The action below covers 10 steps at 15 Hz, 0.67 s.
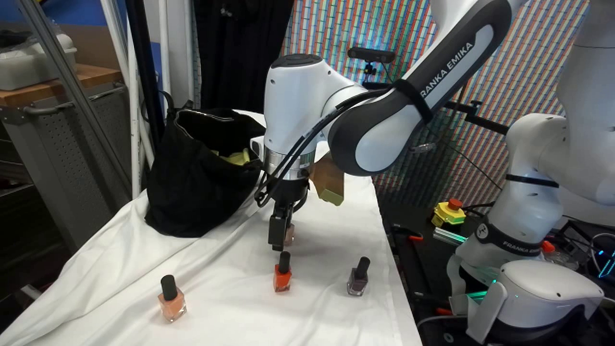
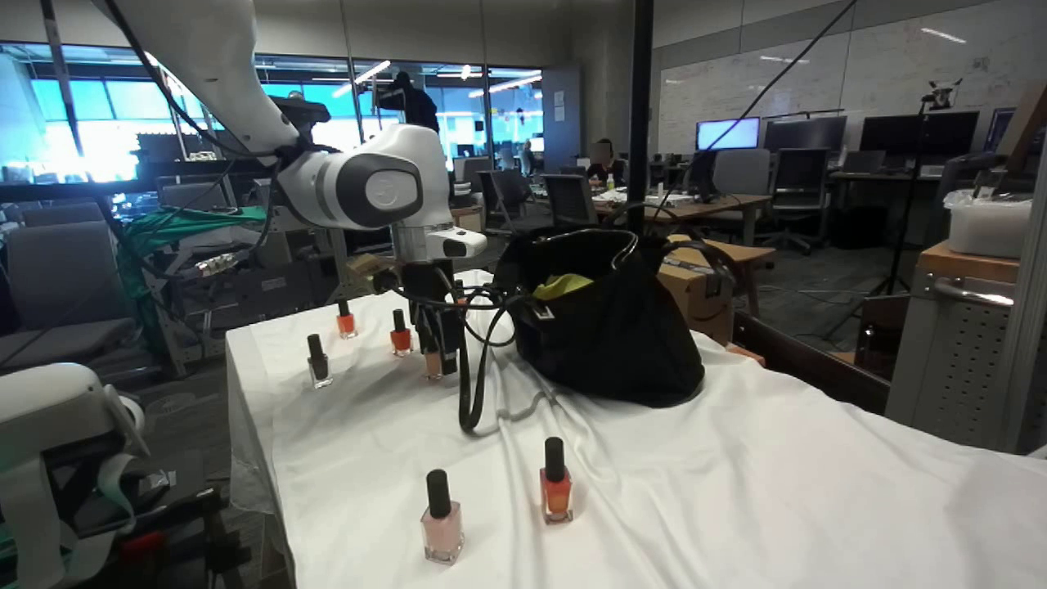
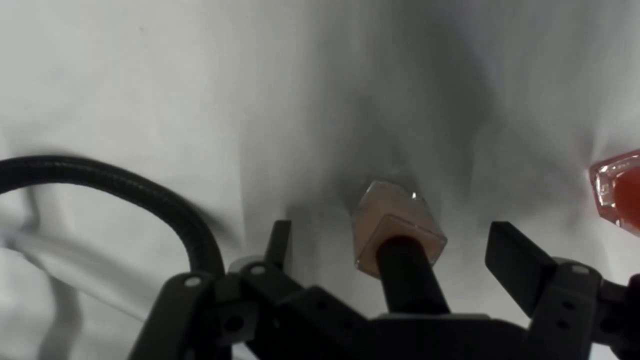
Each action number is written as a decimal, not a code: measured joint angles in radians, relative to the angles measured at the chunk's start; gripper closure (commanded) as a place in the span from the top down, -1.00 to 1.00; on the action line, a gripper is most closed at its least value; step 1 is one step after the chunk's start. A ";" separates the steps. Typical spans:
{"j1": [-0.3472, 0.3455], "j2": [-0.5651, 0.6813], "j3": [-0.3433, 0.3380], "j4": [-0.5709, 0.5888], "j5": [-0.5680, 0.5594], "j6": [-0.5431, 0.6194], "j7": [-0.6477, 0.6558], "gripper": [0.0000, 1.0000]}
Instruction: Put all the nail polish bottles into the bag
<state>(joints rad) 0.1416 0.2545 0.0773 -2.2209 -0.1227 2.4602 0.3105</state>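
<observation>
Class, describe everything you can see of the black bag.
The bag is large, black and looks like soft fabric, its mouth wide open, something yellowish-green, perhaps lining, showing inside. One looped handle arches off its side; a black strap, probably the other, droops near the gripper. It stands upright, slightly slumped, its base on the white cloth.

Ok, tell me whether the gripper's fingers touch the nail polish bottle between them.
Apart: the wrist view shows white cloth between the bottle and the fingers on both sides.
</observation>
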 measured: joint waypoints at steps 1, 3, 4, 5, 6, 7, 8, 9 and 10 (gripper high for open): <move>0.000 0.000 0.000 0.000 0.000 0.000 -0.002 1.00; 0.000 0.000 0.000 0.000 0.000 0.000 -0.006 1.00; 0.000 0.000 0.000 0.000 0.000 0.000 -0.007 1.00; 0.000 0.000 0.000 0.000 0.002 0.000 -0.009 1.00; 0.000 0.000 0.000 0.000 0.005 0.000 -0.012 1.00; 0.000 0.000 0.000 0.000 0.011 0.000 -0.016 0.67; -0.001 0.000 0.000 0.000 0.014 0.000 -0.019 0.60; -0.001 0.000 0.000 0.000 0.018 0.000 -0.022 0.45; -0.002 0.000 0.000 0.000 0.022 0.000 -0.026 0.28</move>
<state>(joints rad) 0.1398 0.2544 0.0773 -2.2211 -0.1004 2.4599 0.2844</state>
